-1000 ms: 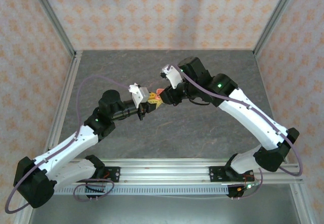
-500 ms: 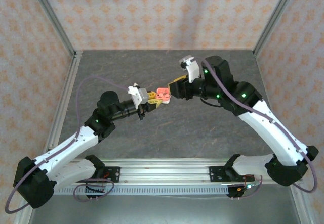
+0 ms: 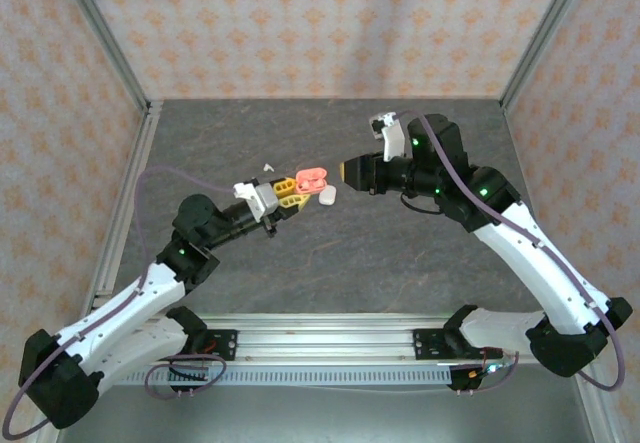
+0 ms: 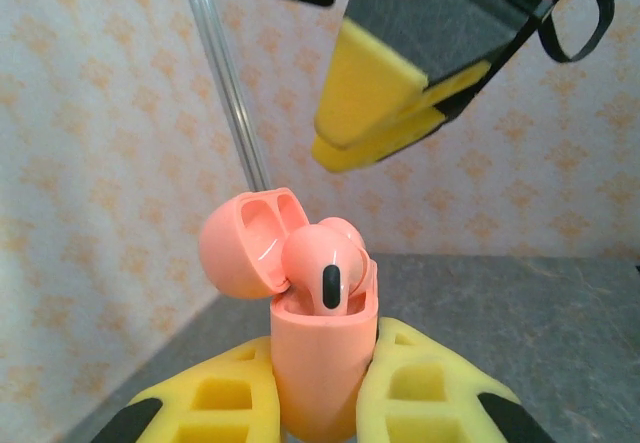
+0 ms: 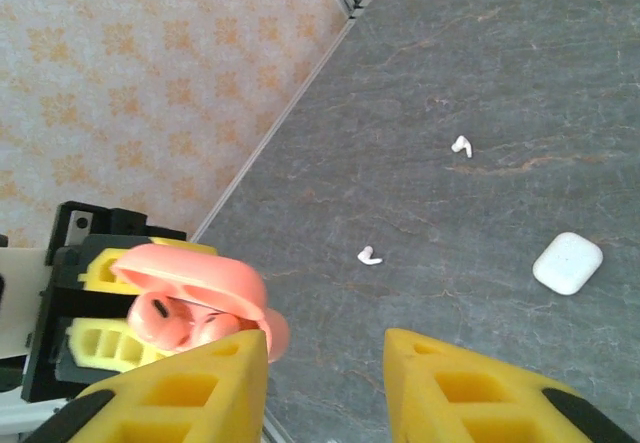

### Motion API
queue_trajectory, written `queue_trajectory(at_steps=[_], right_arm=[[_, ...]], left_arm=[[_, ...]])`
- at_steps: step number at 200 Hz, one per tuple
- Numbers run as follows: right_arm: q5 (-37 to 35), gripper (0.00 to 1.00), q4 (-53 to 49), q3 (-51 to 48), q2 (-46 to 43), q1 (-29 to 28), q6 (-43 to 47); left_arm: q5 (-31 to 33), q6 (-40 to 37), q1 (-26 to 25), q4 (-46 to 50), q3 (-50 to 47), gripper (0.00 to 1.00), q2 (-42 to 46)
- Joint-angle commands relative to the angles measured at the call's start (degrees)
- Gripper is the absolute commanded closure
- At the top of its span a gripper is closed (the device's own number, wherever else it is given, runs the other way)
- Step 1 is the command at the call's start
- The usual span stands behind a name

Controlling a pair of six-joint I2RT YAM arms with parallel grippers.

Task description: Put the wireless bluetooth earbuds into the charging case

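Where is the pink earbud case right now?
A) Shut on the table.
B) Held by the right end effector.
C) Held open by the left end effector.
C: the pink case sits clamped in the left end effector, lid flipped up, a pink earbud standing in it.

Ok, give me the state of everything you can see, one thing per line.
pink charging case: lid open, clamped in the left gripper.
pink earbuds: seated in that case, heads above its rim.
white case: closed, lying on the table.
white earbuds: two, loose on the table, apart.
left gripper: shut on the pink charging case.
right gripper: open, empty.
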State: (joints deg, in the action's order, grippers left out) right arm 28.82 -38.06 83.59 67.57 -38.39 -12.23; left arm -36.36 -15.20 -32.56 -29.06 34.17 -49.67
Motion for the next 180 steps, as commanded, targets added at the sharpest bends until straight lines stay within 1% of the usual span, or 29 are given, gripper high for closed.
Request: queue_trajectory(at_steps=[1,68,84,111,137,180], right_arm=[[1.8,0.66,3.4,-0.3,-0.9,0.5,-1.9],[5.6,0.71,7.1,-1.6,-1.1,0.4,-3.5],[5.6,0.72,7.0,-1.2,-0.8,-0.3,-3.1],[1.2,0.73,3.3,1.3,-0.1,-3.6,0.6],[-3.9,0.73,-1.6,5.0,3.7,-7.5,4.5],[-6.3,0.69,-6.4,9.0,8.5,-10.0,8.9]], left_arm=[[1.8,-2.5,-0.3,-2.9,-0.3,1.00,1.6],[1.1,-2.6,-0.2,-1.6,0.6,1.00,2.6],[1.2,-2.8,-0.2,-0.8,0.9,1.00,2.5],[1.5,-3.1,-0.2,2.7,2.2,1.00,1.7],[1.2,-2.8,-0.2,6.8,4.0,1.00,0.6],[0.6,-0.9,-0.2,10.4,5.6,1.00,-0.6]])
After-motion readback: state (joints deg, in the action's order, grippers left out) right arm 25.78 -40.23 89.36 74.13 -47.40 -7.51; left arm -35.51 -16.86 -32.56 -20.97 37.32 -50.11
